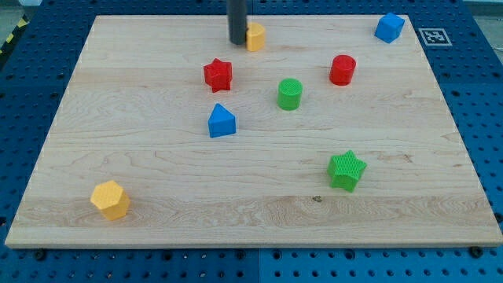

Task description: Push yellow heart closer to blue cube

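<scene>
The tip (237,42) touches the yellow heart's (255,36) left side; blue cube (389,27) lies far right; no jaws exist

You see my tip (237,42) as a dark grey rod end. Touching it on the view's right sits the yellow heart (255,36), orange-tinged. Far to its right is the blue cube (389,27). Just below my tip sits a red star (218,75); further below, a blue wedge-shaped block (222,121). To the lower right you find a green cylinder (290,93), a red cylinder (343,69) and a green star (346,170). Far to the lower left lies a yellow hexagonal block (110,199). The blocks look mostly smooth. The board (157,173) is pale wood with streaked grain, on a blue perforated table (479,94).
</scene>
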Available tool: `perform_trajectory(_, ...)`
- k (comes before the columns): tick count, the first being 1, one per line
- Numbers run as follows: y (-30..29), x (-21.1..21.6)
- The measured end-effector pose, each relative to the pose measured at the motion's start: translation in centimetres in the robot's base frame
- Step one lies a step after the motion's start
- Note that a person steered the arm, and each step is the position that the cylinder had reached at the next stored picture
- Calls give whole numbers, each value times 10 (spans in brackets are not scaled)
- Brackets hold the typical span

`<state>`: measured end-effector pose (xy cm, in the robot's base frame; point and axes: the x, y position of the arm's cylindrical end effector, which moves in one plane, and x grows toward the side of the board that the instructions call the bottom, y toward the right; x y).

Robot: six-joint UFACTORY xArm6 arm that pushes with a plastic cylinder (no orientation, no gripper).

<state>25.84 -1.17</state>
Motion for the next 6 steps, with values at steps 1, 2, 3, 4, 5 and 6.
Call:
perform_trajectory(1,41,0)
perform_trajectory(2,88,0)
perform_trajectory(3,128,0)
perform_trajectory(4,164,0)
perform_trajectory(5,194,0)
perform_trajectory(6,221,1)
